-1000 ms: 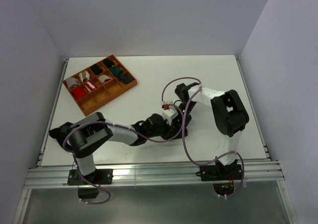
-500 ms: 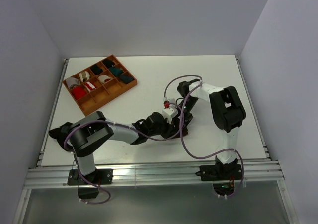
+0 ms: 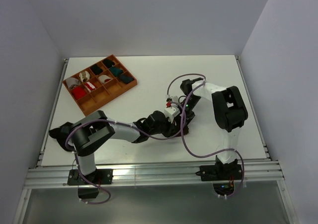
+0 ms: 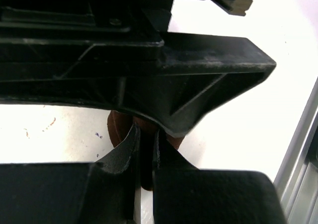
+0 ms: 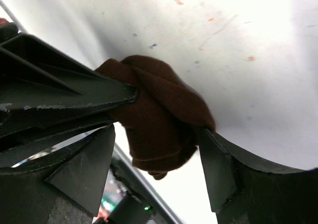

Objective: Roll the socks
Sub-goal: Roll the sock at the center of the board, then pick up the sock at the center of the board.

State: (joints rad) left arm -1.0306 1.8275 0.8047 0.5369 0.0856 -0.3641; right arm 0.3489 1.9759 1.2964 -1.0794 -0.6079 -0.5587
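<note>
Both wrists meet mid-tabletop. Beneath them the dark brown soft fabric socks (image 5: 154, 105) lie bunched on the white tabletop (image 5: 248, 35), hidden in the top view. The left fingers (image 4: 121, 152) are nearly closed and pinch a fold of the fabric, probably to anchor the bundle for rolling. The right fingers (image 5: 87, 169) are spread wide and straddle the bundle. One touches its edge, clamping nothing.
</note>
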